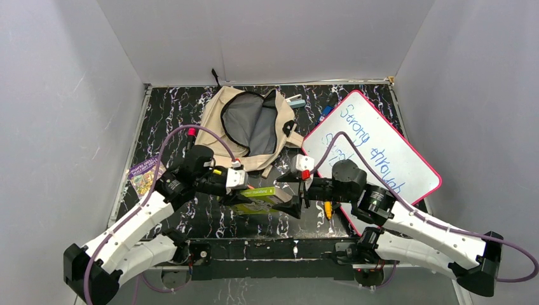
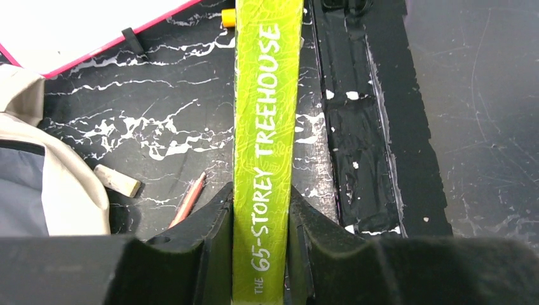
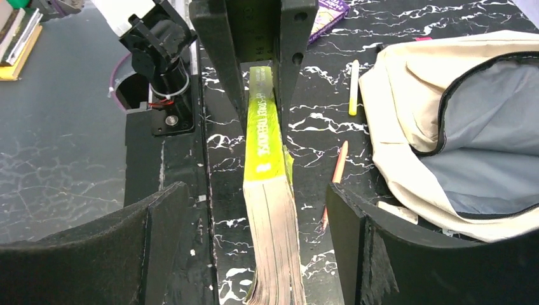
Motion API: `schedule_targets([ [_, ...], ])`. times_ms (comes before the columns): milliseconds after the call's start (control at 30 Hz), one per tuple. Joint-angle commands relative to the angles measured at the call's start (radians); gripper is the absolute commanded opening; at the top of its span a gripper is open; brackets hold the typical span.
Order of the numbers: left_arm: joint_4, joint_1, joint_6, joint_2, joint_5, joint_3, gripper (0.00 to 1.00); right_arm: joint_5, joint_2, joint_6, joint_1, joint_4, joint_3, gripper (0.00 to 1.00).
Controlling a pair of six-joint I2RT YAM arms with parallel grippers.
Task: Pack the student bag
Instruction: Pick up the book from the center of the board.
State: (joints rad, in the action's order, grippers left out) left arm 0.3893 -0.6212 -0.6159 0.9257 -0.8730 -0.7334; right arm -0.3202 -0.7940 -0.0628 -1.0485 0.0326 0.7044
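Note:
The student bag (image 1: 254,124), cream with a grey lining, lies unzipped at the back of the table; its mouth also shows in the right wrist view (image 3: 407,101). In front of it a lime-green book (image 1: 257,192), "The 65-Storey Treehouse", is held on edge. My left gripper (image 2: 260,219) is shut on its spine (image 2: 267,95). My right gripper (image 3: 257,213) is open, one finger on each side of the book's page end (image 3: 273,241), with a gap on both sides. The left gripper (image 3: 254,51) clamps the book's left end.
A pink-framed whiteboard (image 1: 372,152) lies to the right. A pencil (image 2: 187,200) and an eraser (image 2: 117,180) lie beside the bag, with a yellow pen (image 3: 353,88) nearby. A purple booklet (image 1: 145,173) is at the left, a yellow marker (image 1: 328,208) near the right arm.

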Motion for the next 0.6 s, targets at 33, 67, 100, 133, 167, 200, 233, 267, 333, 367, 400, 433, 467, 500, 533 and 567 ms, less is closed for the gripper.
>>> schedule_targets([
  [33, -0.048, -0.003, 0.063, -0.047, -0.061, -0.042, 0.0, -0.044, 0.026, -0.005, 0.0, -0.009, -0.02, 0.88],
  [67, -0.047, -0.003, 0.066, -0.049, -0.061, -0.046, 0.0, -0.049, 0.026, -0.013, 0.0, -0.012, -0.023, 0.88],
  [100, -0.048, -0.003, 0.068, -0.051, -0.062, -0.051, 0.0, -0.049, 0.024, -0.021, -0.001, -0.015, -0.025, 0.88],
  [133, -0.048, -0.003, 0.068, -0.051, -0.063, -0.057, 0.0, -0.048, 0.02, -0.029, 0.0, -0.019, -0.027, 0.88],
  [167, -0.049, -0.003, 0.07, -0.053, -0.065, -0.062, 0.0, -0.046, 0.015, -0.038, -0.001, -0.022, -0.029, 0.87],
  [200, -0.049, -0.003, 0.07, -0.053, -0.067, -0.067, 0.0, -0.042, 0.008, -0.049, -0.001, -0.022, -0.029, 0.86],
  [233, -0.048, -0.003, 0.07, -0.053, -0.068, -0.074, 0.0, -0.043, 0.0, -0.06, -0.001, -0.015, -0.027, 0.86],
  [267, -0.049, -0.003, 0.071, -0.052, -0.069, -0.08, 0.0, -0.044, -0.008, -0.071, 0.0, -0.006, -0.024, 0.84],
  [333, -0.048, -0.003, 0.072, -0.053, -0.074, -0.097, 0.0, -0.045, -0.023, -0.091, -0.001, 0.016, -0.017, 0.82],
  [367, -0.048, -0.003, 0.072, -0.052, -0.076, -0.103, 0.0, -0.042, -0.028, -0.099, -0.001, 0.028, -0.015, 0.8],
  [400, -0.045, -0.003, 0.073, -0.051, -0.079, -0.108, 0.0, -0.038, -0.032, -0.104, -0.001, 0.033, -0.014, 0.78],
  [433, -0.044, -0.003, 0.071, -0.05, -0.083, -0.114, 0.0, -0.038, -0.034, -0.108, -0.001, 0.034, -0.015, 0.76],
  [467, -0.041, -0.003, 0.069, -0.05, -0.095, -0.12, 0.0, -0.039, -0.036, -0.112, -0.001, 0.033, -0.017, 0.73],
  [500, -0.041, -0.003, 0.067, -0.05, -0.105, -0.124, 0.0, -0.039, -0.036, -0.114, 0.0, 0.031, -0.018, 0.69],
  [533, -0.04, -0.003, 0.065, -0.051, -0.114, -0.126, 0.0, -0.036, -0.037, -0.116, -0.001, 0.026, -0.02, 0.65],
  [567, -0.04, -0.003, 0.063, -0.051, -0.122, -0.127, 0.0, -0.032, -0.038, -0.115, -0.001, 0.021, -0.02, 0.6],
])
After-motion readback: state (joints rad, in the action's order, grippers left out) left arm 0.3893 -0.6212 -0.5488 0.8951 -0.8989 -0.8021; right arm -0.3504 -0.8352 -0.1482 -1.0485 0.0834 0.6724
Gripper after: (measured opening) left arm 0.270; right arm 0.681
